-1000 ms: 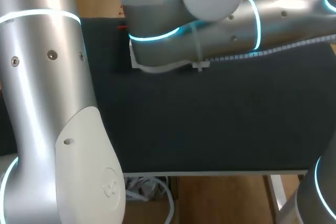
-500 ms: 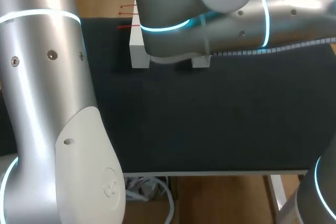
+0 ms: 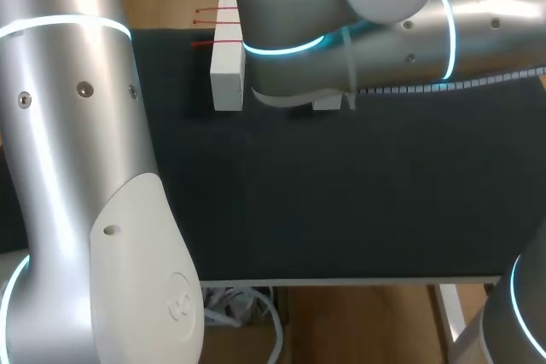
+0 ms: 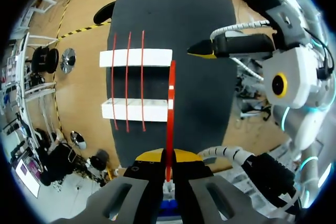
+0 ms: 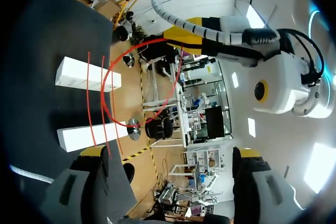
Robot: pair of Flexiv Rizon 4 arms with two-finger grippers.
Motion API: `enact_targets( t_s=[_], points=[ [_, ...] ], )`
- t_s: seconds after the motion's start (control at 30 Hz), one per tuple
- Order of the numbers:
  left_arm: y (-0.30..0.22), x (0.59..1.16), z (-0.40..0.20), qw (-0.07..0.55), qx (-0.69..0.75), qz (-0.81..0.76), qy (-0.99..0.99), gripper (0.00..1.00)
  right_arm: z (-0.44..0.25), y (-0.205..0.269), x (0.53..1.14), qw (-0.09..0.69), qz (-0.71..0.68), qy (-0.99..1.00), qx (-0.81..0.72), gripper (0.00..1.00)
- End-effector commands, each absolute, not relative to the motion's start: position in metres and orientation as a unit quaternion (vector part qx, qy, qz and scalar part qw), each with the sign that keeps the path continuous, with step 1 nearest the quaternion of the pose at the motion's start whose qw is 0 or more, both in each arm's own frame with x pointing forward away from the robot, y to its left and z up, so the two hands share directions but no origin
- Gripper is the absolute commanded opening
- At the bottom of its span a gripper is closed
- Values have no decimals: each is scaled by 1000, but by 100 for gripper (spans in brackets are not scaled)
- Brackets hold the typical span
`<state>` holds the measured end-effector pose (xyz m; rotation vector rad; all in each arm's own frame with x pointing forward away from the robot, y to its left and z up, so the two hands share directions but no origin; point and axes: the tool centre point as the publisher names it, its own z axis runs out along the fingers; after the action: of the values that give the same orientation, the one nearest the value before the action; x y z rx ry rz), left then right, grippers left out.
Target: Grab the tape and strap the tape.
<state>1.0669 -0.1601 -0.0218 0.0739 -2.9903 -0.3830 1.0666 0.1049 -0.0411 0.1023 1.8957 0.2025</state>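
**Q.** Where is the tape, and why is it held this way?

**A.** The tape point(image 4: 171, 85), a thin red strip, is looped, with both ends clamped between the closed fingers of the left gripper point(image 4: 168, 157). It runs out ahead of that gripper, over the near white block point(image 4: 134, 109), toward the end of the far white block point(image 4: 136, 57). In the right wrist view it bows in a loop back to the left gripper, with no free end near a block. It lies parallel to the three red strips point(image 4: 127, 77) that span both blocks, just beside them. It is probably lined up to be strapped down as a fourth.

**Q.** And the other gripper?

**A.** The right gripper point(image 5: 170, 153) has its fingers wide apart and holds nothing. It hangs near the tape's far bend, probably placed to take or press that bend.

**Q.** What surrounds the work, and what obstructs it?

**A.** The blocks rest on the dark desk point(image 3: 341, 202). In the head view the right arm point(image 3: 384, 40) crosses the upper right of the frame and hides most of one block. The left arm point(image 3: 77, 125) fills the left side. The laid strips nearby leave little margin for sideways drift.
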Motion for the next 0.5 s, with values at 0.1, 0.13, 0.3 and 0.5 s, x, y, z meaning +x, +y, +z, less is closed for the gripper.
enact_targets(
  t_s=[0.1, 0.13, 0.3, 0.5],
  points=[
    [-141, 1058, -29, 236, 85, -134, -959, 0, -39, 104, 1066, 575, 86, 812, 42, 100],
    [-134, 1053, -32, 236, 100, -127, -958, 0, -39, 104, 1066, 575, 86, 812, 42, 100],
    [-102, 1035, -40, 222, 162, -123, -954, 0, -39, 104, 1066, 575, 86, 812, 42, 100],
    [-58, 1027, -44, 204, 228, -115, -945, 0, -39, 104, 1066, 575, 86, 812, 42, 100]
  ],
)
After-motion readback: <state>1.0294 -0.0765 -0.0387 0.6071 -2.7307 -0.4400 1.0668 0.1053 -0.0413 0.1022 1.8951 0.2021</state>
